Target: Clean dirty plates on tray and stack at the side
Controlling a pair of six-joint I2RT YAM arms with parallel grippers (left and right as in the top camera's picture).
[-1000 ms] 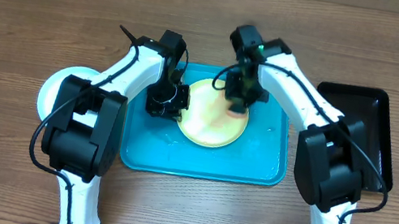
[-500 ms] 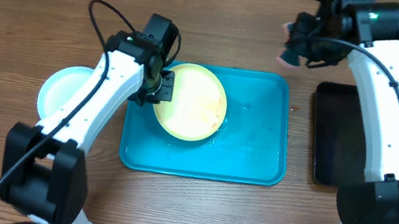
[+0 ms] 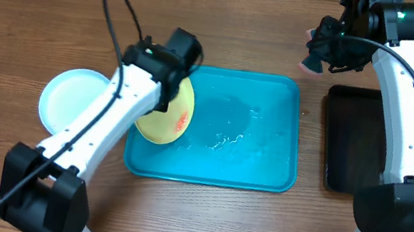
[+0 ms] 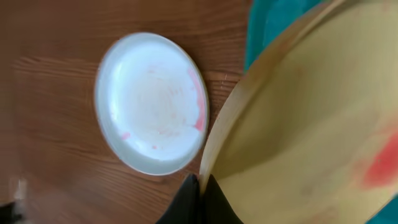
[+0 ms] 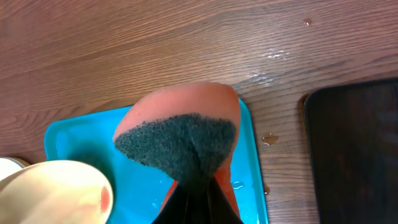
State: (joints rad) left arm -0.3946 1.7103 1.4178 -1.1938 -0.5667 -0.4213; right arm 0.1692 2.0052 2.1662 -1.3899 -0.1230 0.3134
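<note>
Yellow plate [image 3: 170, 120] tilts over the left edge of the turquoise tray [image 3: 260, 151], pinched by left gripper [image 4: 200, 186]; right gripper [image 5: 196, 183] clamps a sponge [image 5: 177, 134] upper right.

A red-smeared yellow-green plate [image 3: 172, 123] tilts steeply over the wet turquoise tray's [image 3: 260, 155] nine o'clock edge. A white plate [image 3: 71, 99] lies flat outside the tray, farther toward nine o'clock.

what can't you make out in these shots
- Overhead: where the left end effector grips the yellow-green plate, hidden under the left arm.
- Left wrist: much of that plate, cut off by the right and bottom edges; blurred too.
- Overhead: the black tray's right side, covered by the right arm.
- Right wrist: the sponge's lower end, behind the right end effector.
</note>
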